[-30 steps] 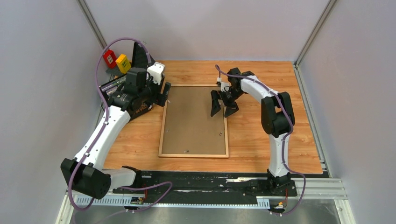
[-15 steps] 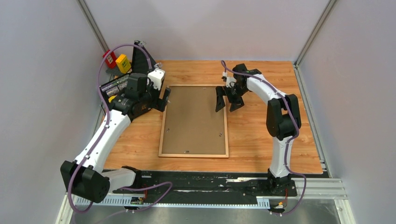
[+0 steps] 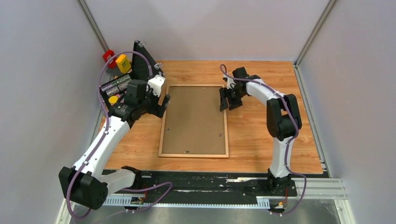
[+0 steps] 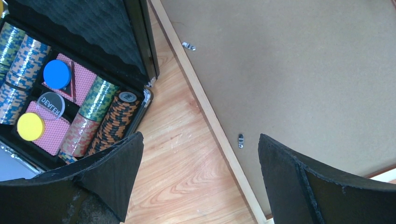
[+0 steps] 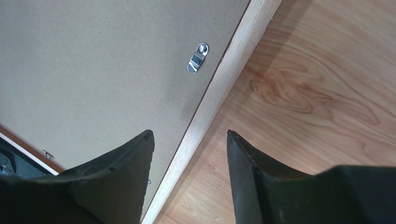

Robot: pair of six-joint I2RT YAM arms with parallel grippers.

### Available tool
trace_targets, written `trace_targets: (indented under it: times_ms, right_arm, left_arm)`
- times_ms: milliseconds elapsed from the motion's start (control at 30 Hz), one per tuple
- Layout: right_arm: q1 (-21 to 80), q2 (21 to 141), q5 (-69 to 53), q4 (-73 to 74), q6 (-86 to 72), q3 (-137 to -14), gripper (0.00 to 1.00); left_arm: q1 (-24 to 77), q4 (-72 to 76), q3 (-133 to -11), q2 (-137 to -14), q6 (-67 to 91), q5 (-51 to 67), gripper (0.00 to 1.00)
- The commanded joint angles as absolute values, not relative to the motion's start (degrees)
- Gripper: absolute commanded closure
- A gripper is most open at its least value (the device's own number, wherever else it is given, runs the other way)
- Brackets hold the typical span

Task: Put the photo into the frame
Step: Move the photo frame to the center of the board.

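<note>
Frame lying back-up on the table, an open gripper at each long rail

From above, the frame (image 3: 194, 155) lies flat mid-table (image 3: 252, 135), its brown backing board (image 3: 194, 119) facing up; the left gripper (image 3: 164, 101) is at its left rail and the right gripper (image 3: 227, 101) at its right rail, both near the far end. The left wrist view shows the left gripper (image 4: 201, 139) spread wide and empty, with the rail (image 4: 205, 112) running between its fingers and an open black case (image 4: 93, 28) of poker chips beside it. The right wrist view shows the right gripper (image 5: 190, 134) parted and empty, straddling the pale rail (image 5: 224, 79) near a metal clip (image 5: 198, 58); whether it touches cannot be told.
</note>
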State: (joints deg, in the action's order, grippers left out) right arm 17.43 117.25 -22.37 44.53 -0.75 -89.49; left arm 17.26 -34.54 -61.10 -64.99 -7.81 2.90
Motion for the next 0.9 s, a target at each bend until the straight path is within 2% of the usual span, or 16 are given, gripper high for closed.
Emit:
trace_targets:
  times_ms: [0, 167, 333, 467, 600, 867]
  right_arm:
    - [17.4, 118.6, -22.1, 40.2, -1.2, -88.5, 0.45]
    - [17.3, 120.1, -21.6, 38.6, -1.7, -87.5, 0.59]
    - [17.3, 120.8, -20.9, 38.2, -0.8, -86.4, 0.82]
    - [16.3, 119.8, -20.2, 38.1, -0.3, -84.5, 0.94]
    - [14.2, 117.8, -20.2, 38.1, 1.6, -81.6, 1.0]
    - [7.2, 113.0, -21.8, 38.2, 3.1, -76.9, 1.0]
  left_arm:
    - [17.1, -32.5, -58.9, -63.0, -10.4, 3.5, 0.0]
    - [17.1, -32.3, -57.1, -63.6, -11.3, 3.2, 0.0]
    - [17.1, -32.2, -55.9, -64.4, -12.8, 3.1, 0.0]
    - [17.1, -32.7, -55.8, -65.6, -14.5, 2.4, 0.0]
    - [17.5, -32.7, -56.0, -66.9, -15.8, 2.3, 0.0]
    - [19.7, -31.3, -58.8, -71.9, -14.6, 3.5, 0.0]
